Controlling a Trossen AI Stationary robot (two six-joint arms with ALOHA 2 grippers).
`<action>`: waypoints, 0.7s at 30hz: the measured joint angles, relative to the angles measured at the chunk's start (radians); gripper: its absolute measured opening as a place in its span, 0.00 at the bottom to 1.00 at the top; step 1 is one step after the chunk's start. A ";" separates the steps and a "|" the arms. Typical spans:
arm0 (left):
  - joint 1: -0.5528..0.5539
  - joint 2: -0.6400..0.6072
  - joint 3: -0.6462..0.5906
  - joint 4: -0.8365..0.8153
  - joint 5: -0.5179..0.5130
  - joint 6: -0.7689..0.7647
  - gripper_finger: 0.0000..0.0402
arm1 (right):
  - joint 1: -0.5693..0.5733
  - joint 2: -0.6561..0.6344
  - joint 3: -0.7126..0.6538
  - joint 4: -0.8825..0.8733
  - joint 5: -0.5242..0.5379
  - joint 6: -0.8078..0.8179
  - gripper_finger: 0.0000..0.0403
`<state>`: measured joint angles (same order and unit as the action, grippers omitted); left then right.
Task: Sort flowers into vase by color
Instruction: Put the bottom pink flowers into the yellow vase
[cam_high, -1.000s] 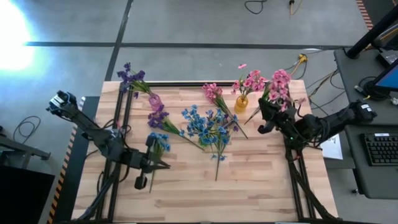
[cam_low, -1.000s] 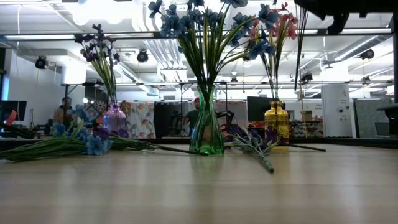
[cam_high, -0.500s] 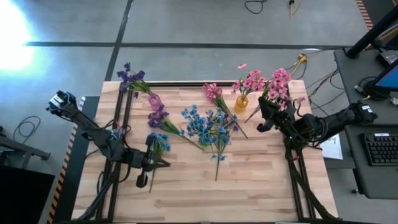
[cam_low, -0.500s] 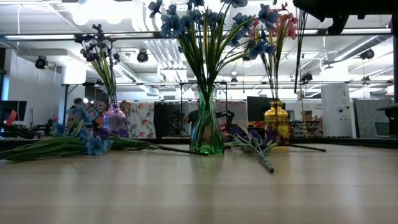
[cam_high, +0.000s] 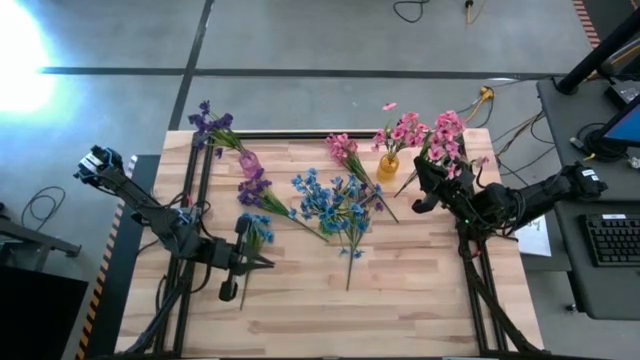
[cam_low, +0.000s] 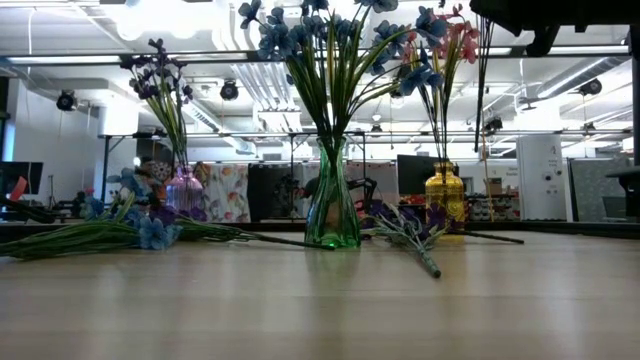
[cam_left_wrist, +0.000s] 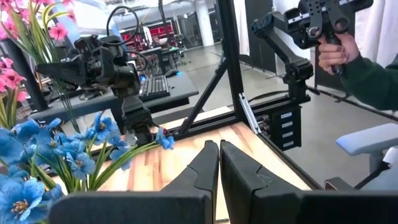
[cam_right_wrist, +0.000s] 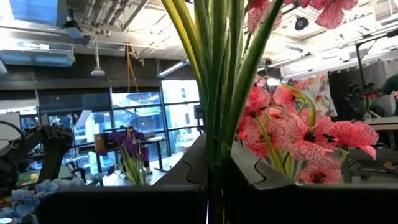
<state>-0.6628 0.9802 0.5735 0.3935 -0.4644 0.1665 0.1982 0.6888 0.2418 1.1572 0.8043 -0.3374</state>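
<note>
Overhead, wooden table bears vases beneath warehouse ceiling lights.

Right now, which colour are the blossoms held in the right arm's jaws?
Pink blossoms on green stems, clearest in the right wrist view.

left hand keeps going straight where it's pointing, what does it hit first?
Probably the loose blue flower sprig lying on the table, just off the left hand tips. Past that, the right arm stands farther off. Depth is unclear, so the sprig may sit slightly beside the line.
</note>
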 joint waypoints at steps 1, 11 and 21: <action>0.000 0.000 0.000 0.003 0.000 0.000 0.00 | 0.000 0.000 0.000 -0.001 0.000 -0.001 0.04; 0.000 0.000 0.000 0.011 0.000 0.005 0.00 | 0.000 0.000 0.000 -0.001 0.000 -0.016 0.04; 0.000 0.000 0.000 0.009 -0.013 0.016 0.00 | -0.003 0.000 -0.001 0.001 -0.011 -0.029 0.04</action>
<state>-0.6628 0.9802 0.5735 0.4023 -0.4776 0.1828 0.1947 0.6888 0.2413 1.1579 0.7936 -0.3660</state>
